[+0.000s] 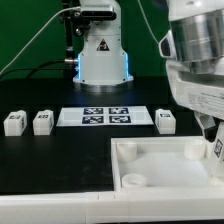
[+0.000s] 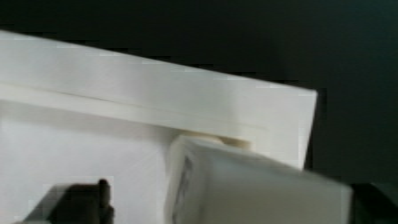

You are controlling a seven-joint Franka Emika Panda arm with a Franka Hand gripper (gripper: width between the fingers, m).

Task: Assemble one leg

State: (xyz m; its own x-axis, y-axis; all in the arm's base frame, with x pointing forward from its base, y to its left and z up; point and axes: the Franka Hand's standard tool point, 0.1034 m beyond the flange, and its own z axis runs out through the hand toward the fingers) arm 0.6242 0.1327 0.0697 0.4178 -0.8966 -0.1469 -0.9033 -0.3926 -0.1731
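The table under me is matte black. A green backdrop closes the room behind it, and my white base stands at the far middle. Open black surface lies at the exterior view's left, in front of the row of parts.

The big white tray-like part fills the near side at the exterior view's right and runs off the frame there. It has a raised rim all round and a round hole in its near corner at the exterior view's left.

My gripper hangs low over the tray-like part's near corner at the exterior view's right, close to the rim. The leg shows its tag just below my wrist at that corner. In the wrist view it is a blurred white block close to the lens, against the rim. One dark finger stands beside it with a gap between. My jaws do not clamp it.

The marker board lies flat at mid-table. Two other legs sit apart at its left in the exterior view. A third stands just beside the marker board's other end, near the tray-like part's far rim and nearest my arm.
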